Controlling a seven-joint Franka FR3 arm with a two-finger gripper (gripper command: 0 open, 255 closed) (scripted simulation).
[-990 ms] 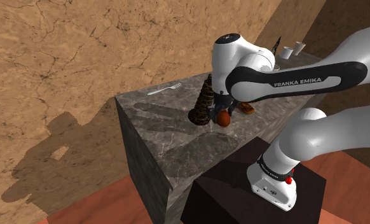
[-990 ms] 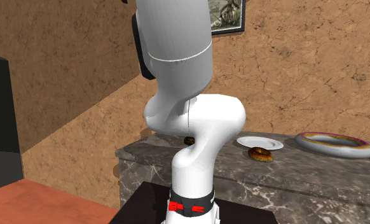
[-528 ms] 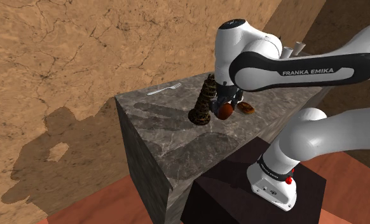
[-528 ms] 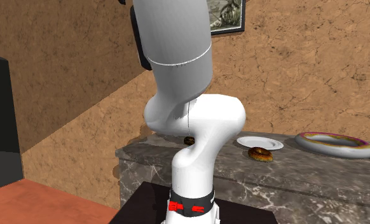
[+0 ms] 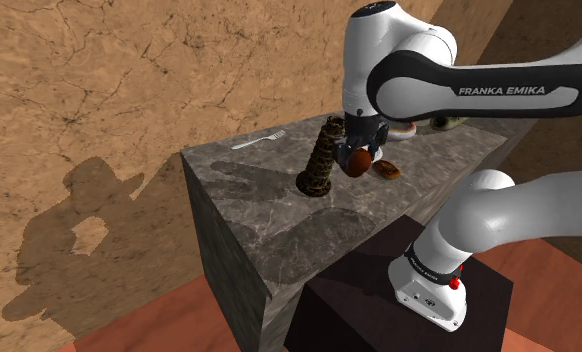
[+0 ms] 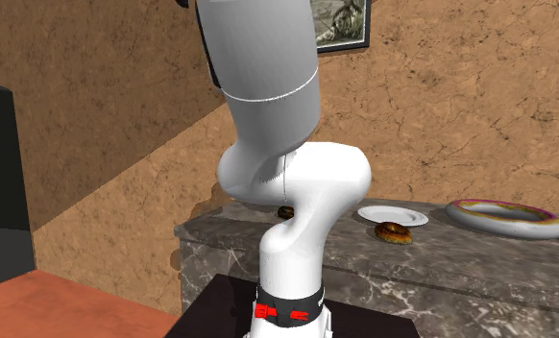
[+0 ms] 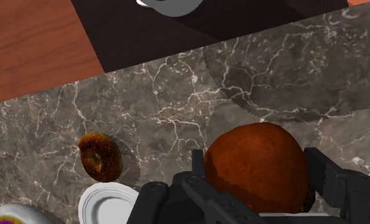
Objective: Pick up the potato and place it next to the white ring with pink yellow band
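Holding the round reddish-brown potato (image 7: 257, 167) clamped in my black gripper (image 5: 357, 153), I see it mid-frame in the shoulder view, higher above the grey marble counter (image 5: 269, 210) than a second ago.

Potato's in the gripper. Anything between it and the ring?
A brown doughnut and a white plate lie on the counter between the held potato and the ring; lifted, the potato can probably pass over them.

In the shoulder view the potato (image 5: 354, 163) is hanging above the counter (image 5: 279, 230) between a tall coiled stack (image 5: 322, 160) and a doughnut (image 5: 386, 170), with a fork (image 5: 257, 141) lying farther back.
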